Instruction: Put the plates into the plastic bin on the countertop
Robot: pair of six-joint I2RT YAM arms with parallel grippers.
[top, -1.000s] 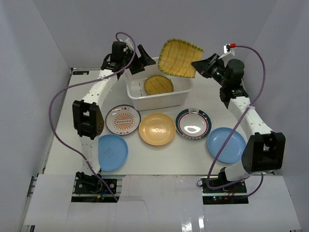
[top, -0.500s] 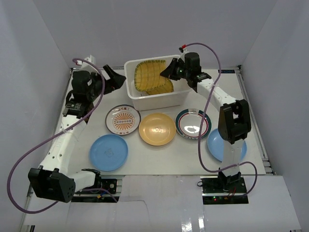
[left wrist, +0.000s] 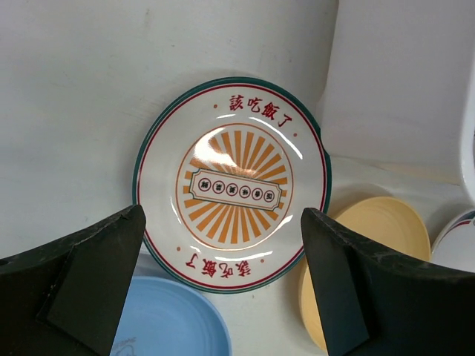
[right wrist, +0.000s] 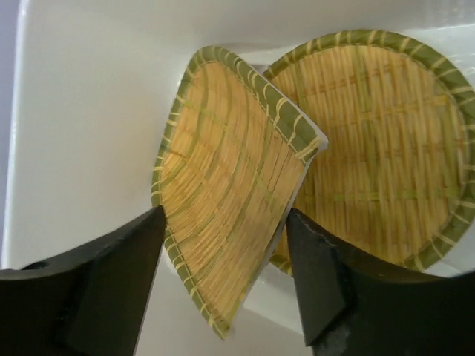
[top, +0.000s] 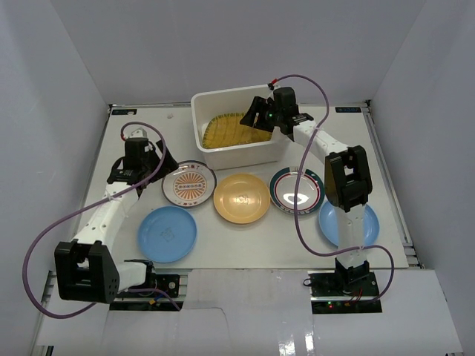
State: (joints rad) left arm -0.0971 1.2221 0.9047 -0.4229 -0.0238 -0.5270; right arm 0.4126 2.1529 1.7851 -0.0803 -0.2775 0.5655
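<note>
The white plastic bin stands at the back of the countertop. Inside it a squarish woven plate leans tilted over a round woven plate. My right gripper is open inside the bin, one finger either side of the squarish plate's lower edge, not clamping it. In front of the bin lie a sunburst plate, a yellow-orange plate, a green-rimmed plate and two blue plates. My left gripper hangs open above the sunburst plate.
The right arm stretches over the right blue plate and hides part of it. Grey walls close in the table on the left, back and right. In the left wrist view the left blue plate and the yellow-orange plate flank the sunburst plate.
The right gripper carried the squarish woven plate down into the bin and opened, letting it go. The left arm swung away from the bin to above the sunburst plate.
</note>
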